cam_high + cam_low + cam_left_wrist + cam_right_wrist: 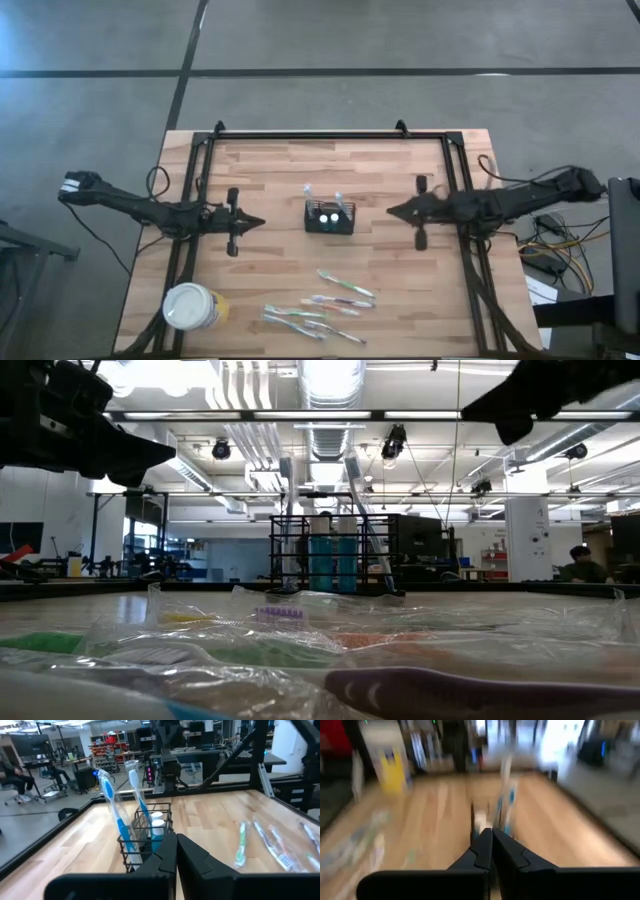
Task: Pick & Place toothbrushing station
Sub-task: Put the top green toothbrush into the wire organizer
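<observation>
The toothbrushing station (329,218) is seen upright at mid-worktop (270,170), flanked by the clenched, empty left hand (257,223) and right hand (393,211), with wrapped toothbrushes (330,300) scattered nearer the front edge.

Two slim arms of dark, matte segments are seen. Each gripper, the left gripper (176,851) and the right gripper (492,847), is formed of two black, wedge-shaped fingers tapering to points. Black cables are looped beside both arms.
</observation>
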Controlling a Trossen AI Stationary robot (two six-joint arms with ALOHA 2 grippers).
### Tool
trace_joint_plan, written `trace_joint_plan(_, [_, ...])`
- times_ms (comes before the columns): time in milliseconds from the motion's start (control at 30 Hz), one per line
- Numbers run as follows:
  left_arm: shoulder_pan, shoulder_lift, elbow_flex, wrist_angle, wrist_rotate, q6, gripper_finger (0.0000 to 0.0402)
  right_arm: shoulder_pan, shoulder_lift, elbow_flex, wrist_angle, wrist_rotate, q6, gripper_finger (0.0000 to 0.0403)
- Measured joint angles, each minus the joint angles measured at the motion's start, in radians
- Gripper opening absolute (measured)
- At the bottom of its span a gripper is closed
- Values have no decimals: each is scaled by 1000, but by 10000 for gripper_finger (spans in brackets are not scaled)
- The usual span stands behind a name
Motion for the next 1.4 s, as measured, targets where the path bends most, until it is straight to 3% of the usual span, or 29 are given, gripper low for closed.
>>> trace_joint_plan(200, [0,0,0,-1,-3,33,10,104,367,323,-331,23,146,8])
trace_joint_plan(367, [0,0,2,-11,-2,43,8,128,649,542,-509,-59,242,8])
trace_joint_plan(567, [0,0,2,-15,-2,41,8,127,923,737,-537,-71,274,8])
trace_joint_plan(700, [0,0,2,-14,-1,37,8,127,1068,848,-544,-190,272,13])
trace_joint_plan(833, [0,0,2,-12,0,26,8,128,1159,927,-563,-296,274,46])
trace_joint_plan(1133, [0,1,2,-40,7,-58,8,129,1268,974,-635,-302,380,162])
trace_joint_plan(1400, [0,1,3,-54,9,-131,7,129,1324,978,-616,-342,392,196])
